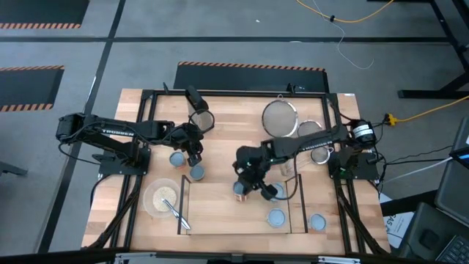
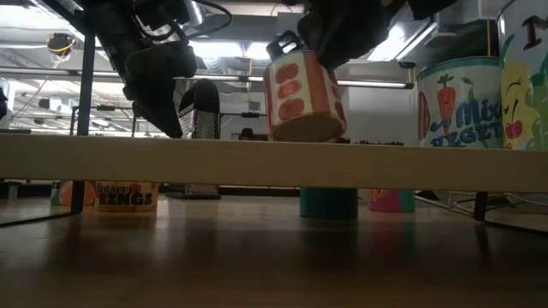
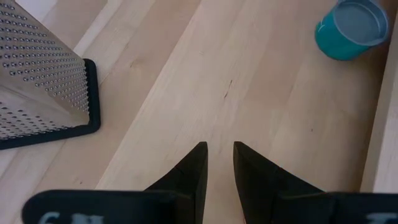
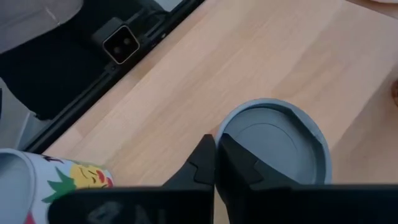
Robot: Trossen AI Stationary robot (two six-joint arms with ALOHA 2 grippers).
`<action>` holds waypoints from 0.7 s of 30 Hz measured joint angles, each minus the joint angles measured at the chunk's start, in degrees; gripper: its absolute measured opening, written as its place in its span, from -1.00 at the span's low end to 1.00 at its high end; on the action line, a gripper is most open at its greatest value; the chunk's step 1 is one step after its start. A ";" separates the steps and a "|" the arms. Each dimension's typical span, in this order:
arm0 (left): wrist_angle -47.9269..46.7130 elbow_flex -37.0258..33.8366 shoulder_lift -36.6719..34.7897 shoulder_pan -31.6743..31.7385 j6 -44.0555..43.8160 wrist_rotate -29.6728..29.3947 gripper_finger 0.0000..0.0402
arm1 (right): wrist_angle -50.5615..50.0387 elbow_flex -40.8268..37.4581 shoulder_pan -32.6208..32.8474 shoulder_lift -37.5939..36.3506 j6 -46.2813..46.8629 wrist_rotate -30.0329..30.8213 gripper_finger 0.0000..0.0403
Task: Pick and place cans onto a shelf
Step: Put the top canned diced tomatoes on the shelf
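My right gripper (image 1: 246, 182) is shut on a can with a red-and-orange label (image 2: 300, 94) over the shelf (image 1: 242, 213), a light-wood board (image 2: 274, 162); the can's grey top shows in the right wrist view (image 4: 273, 140). My left gripper (image 1: 194, 155) hangs over the table behind the shelf's left end, its fingers (image 3: 219, 152) a little apart and empty, between two cans (image 1: 177, 158) (image 1: 196, 172). Three more cans stand at the shelf's right part (image 1: 272, 192) (image 1: 276, 218) and beyond its right end (image 1: 317, 221). My right gripper pinches the can's top rim (image 4: 222, 132) between its two fingers, at the rim's near edge. The fingers come from above, pointing down. The can hangs tilted below them (image 2: 300, 94), its bottom edge at the shelf board's top; whether it touches, I cannot tell.
A box grater (image 3: 37, 81) and a teal can (image 3: 351, 28) stand near my left gripper. A pale bowl with a utensil (image 1: 161, 196) sits at the shelf's left end. Wire strainers (image 1: 278, 117) (image 1: 201, 121) lie at the back. Two tall printed cans (image 2: 458, 103) stand at the right.
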 joint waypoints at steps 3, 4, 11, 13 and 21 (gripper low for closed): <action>0.05 0.00 0.00 0.00 0.00 0.00 -0.65 | -0.11 0.00 1.17 0.00 0.00 0.00 -0.94; 0.08 0.00 0.00 0.00 0.00 0.00 -0.65 | -0.19 0.00 1.41 0.00 0.00 0.09 -0.94; 0.20 0.00 -0.01 -0.02 0.00 0.02 -0.65 | -0.08 0.00 2.61 1.05 -0.02 8.00 -0.94; 0.46 0.00 0.00 -0.02 0.00 0.01 -0.65 | -0.41 -0.02 2.69 1.22 -0.04 8.68 -0.94; 1.15 0.00 -0.01 -0.02 0.00 0.00 -0.65 | -0.17 0.00 2.75 1.20 0.11 8.60 -0.90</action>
